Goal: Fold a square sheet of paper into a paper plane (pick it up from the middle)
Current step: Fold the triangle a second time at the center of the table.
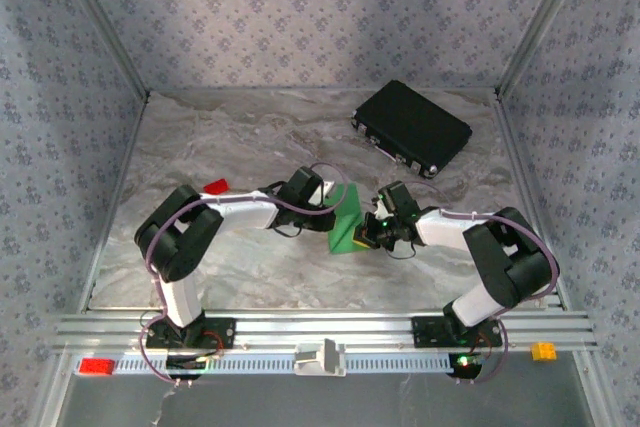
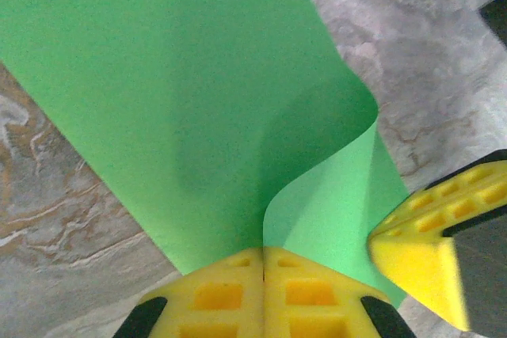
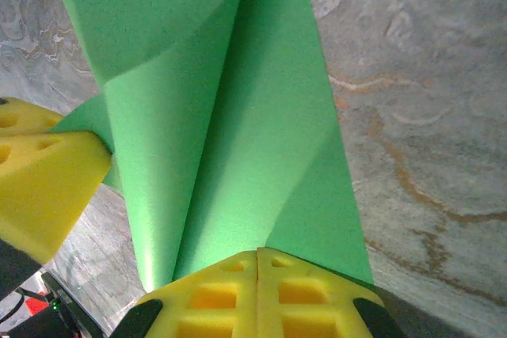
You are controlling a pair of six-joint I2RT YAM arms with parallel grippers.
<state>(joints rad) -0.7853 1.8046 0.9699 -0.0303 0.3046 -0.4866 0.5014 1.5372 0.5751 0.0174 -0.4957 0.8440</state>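
Bright green sheet of paper (image 1: 347, 219), partly folded, one flap curling over, pinched at two edges, mid-table.

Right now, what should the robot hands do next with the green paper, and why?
Probably lower both together to flatten the fold: the left hand and right hand are each shut on the thin green paper sheet, which curls over unflattened.

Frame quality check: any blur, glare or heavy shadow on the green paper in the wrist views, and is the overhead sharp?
Left wrist: green paper evenly lit, no glare, a soft shadow under its curled flap. Right wrist: fine grain, shading along the paper's centre fold, table a bit blurred. Top external: flat diffuse light, sharp enough, faint shadows under the arms.
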